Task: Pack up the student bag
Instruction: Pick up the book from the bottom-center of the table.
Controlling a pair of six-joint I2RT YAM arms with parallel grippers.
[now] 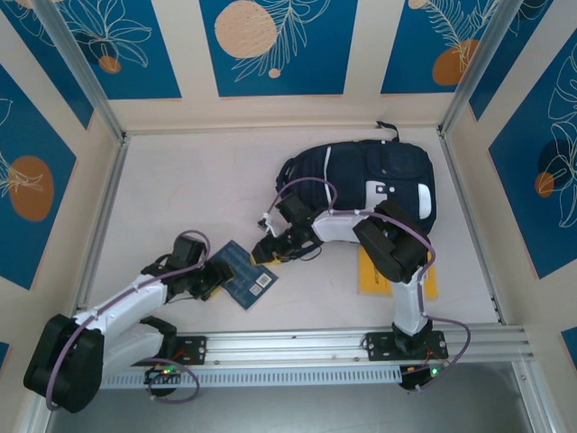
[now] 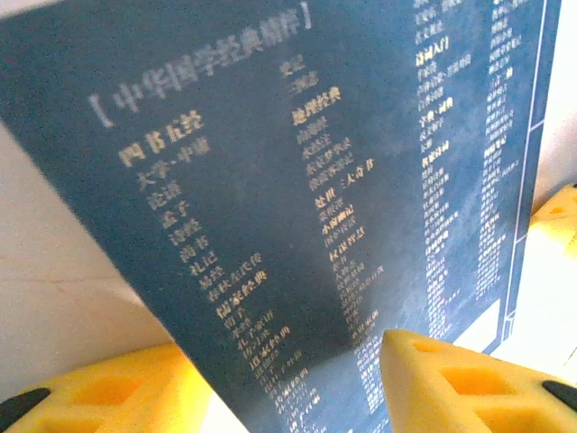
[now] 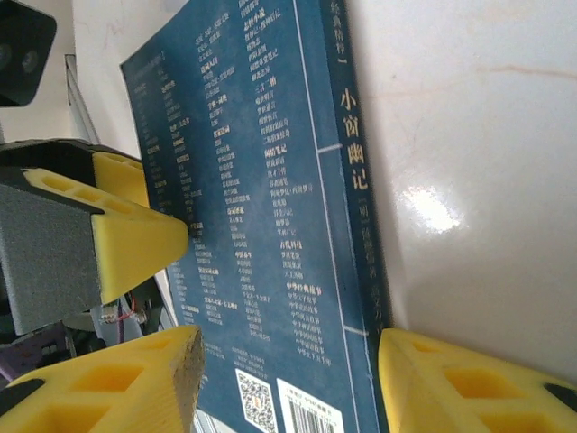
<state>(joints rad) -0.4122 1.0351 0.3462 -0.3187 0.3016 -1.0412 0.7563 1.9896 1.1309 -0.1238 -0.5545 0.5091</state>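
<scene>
Left gripper (image 2: 284,347): yellow fingers half-closed astride one edge of the dark blue paperback book with pale Chinese print (image 2: 297,180). Cannot tell whether they pinch it.

Right gripper (image 3: 290,338): jaws about half open, flanking the barcode end, one finger against the spine. Cannot tell whether it grips.

Right wrist view: one left finger tip touches the cover.

Risk: two grippers on one thin book. If they pull unevenly, the cover may bend or the book may twist out. A pinch on the cover alone could let the pages fall open.

Student bag (image 1: 361,180): navy striped fabric backpack lying far right on the white table (image 1: 198,189), behind the right arm. Can't make out an open zip or any contents. The book lies outside it, to its near left. A flat orange folder (image 1: 368,271) also lies outside, under the right arm.
</scene>
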